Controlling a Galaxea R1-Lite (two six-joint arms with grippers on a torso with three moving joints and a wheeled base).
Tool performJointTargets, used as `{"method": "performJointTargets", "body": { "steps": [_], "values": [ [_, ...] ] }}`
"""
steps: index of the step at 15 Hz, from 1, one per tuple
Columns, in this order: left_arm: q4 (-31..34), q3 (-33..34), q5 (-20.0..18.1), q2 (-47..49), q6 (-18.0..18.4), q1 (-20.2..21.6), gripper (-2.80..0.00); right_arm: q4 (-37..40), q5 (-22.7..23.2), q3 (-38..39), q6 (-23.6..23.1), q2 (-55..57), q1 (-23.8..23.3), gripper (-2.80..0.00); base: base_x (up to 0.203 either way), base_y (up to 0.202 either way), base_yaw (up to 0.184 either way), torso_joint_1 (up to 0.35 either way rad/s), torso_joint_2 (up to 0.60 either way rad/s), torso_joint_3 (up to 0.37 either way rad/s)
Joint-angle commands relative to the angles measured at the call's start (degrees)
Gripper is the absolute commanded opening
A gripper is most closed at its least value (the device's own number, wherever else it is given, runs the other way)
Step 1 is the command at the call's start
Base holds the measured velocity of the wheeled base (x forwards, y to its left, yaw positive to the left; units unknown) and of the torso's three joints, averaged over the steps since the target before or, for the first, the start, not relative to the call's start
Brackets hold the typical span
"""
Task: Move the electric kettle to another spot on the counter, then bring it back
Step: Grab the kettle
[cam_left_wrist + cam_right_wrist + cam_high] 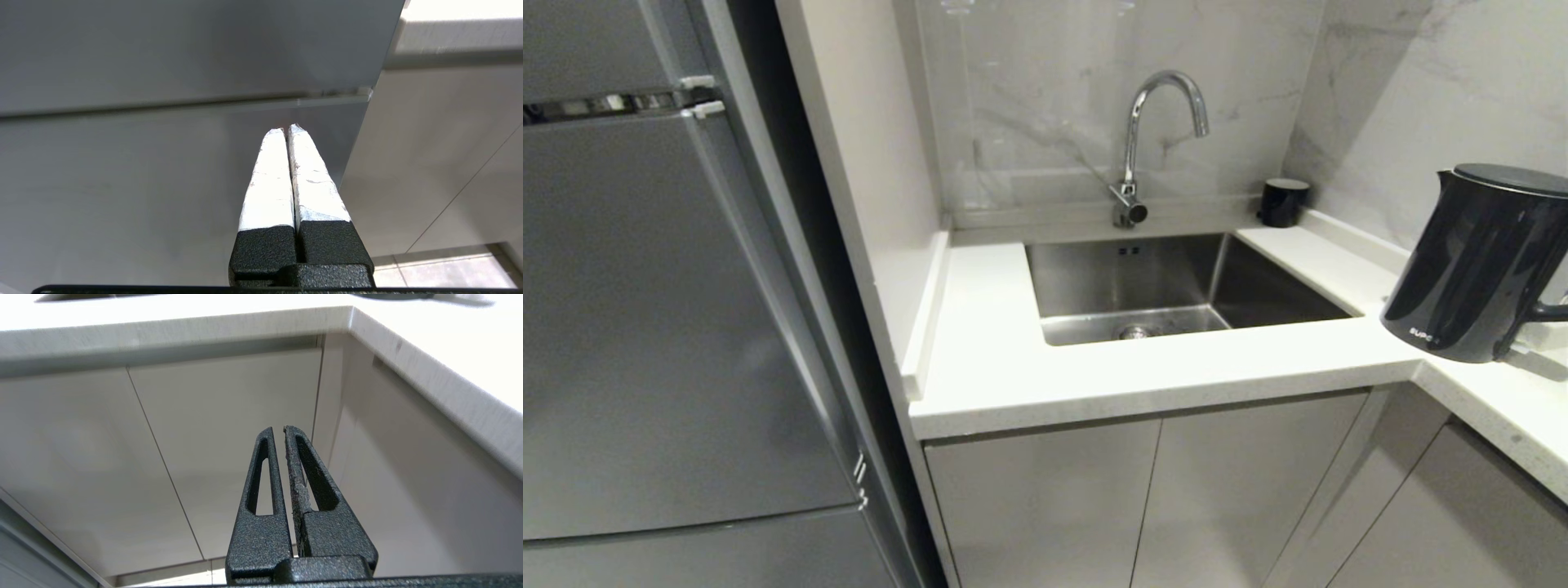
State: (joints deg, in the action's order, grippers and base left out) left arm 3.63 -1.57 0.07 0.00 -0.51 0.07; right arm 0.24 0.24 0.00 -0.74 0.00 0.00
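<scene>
Electric kettle on the right leg of the counter, just right of the inside corner, upright, long axis vertical. Far right in the head view, partly cut by the frame edge, handle pointing right and away from the sink. Glossy black, tapering upward, flat dark lid, small spout at upper left, white lettering near the base. Small black cup at the back corner, well apart; faucet behind the sink. Neither arm in the head view. Right gripper below the counter edge facing cabinet doors, fingers together, empty, nearer the kettle by side. Left gripper facing the grey fridge, foil-wrapped fingers pressed together, empty. Likely right-arm job: up and over to the right.
</scene>
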Motion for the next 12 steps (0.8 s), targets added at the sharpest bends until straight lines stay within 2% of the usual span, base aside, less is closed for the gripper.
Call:
{"method": "performJointTargets", "body": {
  "steps": [1, 12],
  "values": [
    [0.06, -0.01, 0.01, 0.0, -0.02, 0.01, -2.8, -0.07, 0.02, 0.0, -0.05, 0.0, 0.0, -2.8, 0.0, 0.0, 0.0, 0.115, -0.5, -0.382],
    [0.06, -0.01, 0.01, 0.0, -0.02, -0.07, -2.8, 0.02, 0.02, 0.0, -0.05, 0.0, 0.0, -2.8, 0.0, 0.0, 0.0, 0.177, -0.56, -0.382]
  ]
}}
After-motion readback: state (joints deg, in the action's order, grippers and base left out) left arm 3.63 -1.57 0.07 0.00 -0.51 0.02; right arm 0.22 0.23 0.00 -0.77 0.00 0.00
